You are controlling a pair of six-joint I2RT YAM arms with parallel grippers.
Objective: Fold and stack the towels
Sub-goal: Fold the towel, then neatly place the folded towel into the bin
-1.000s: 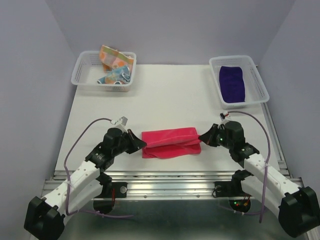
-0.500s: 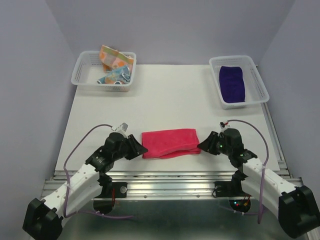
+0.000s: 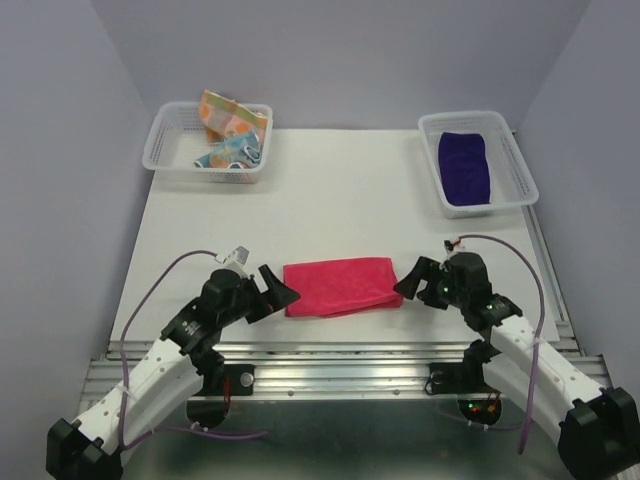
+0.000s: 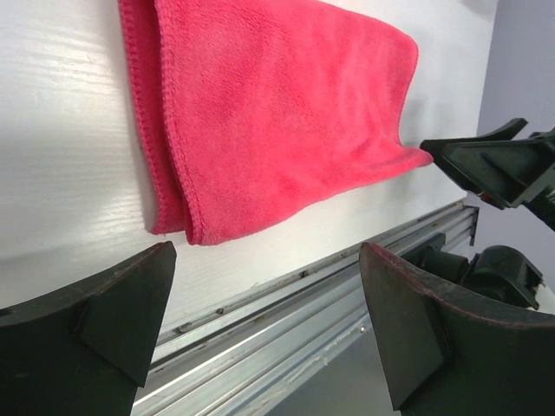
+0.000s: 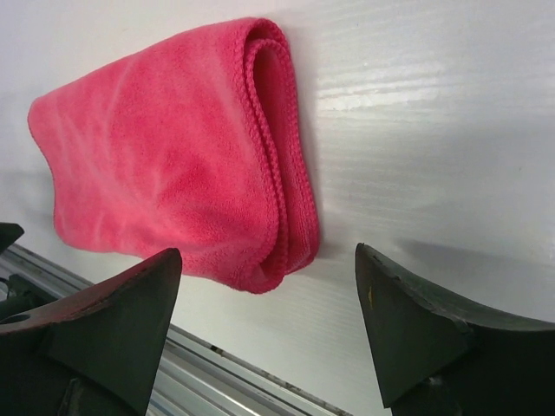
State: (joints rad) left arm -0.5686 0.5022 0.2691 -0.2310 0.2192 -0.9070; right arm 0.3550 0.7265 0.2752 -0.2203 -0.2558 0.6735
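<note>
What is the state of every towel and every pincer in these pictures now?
Bright pink cloth towel: folded, flat on white table, not held.
Dark purple towel: folded, inside right white mesh basket.
Orange patterned towel: crumpled, in left white mesh basket.
Light-blue patterned towel: crumpled, same basket.
Left pincer: open, empty.
Right pincer: open, empty.

Folded towel (image 3: 338, 286) flat on table (image 3: 330, 200), near front edge, between left gripper (image 3: 279, 289) and right gripper (image 3: 408, 279). Left jaws just beside its left end, right jaws just beside its right end. Well beyond left jaws: left basket (image 3: 165, 160), two towels (image 3: 230, 140) inside. Well beyond right jaws: right basket (image 3: 512, 160), single towel (image 3: 466, 168) inside.
</note>
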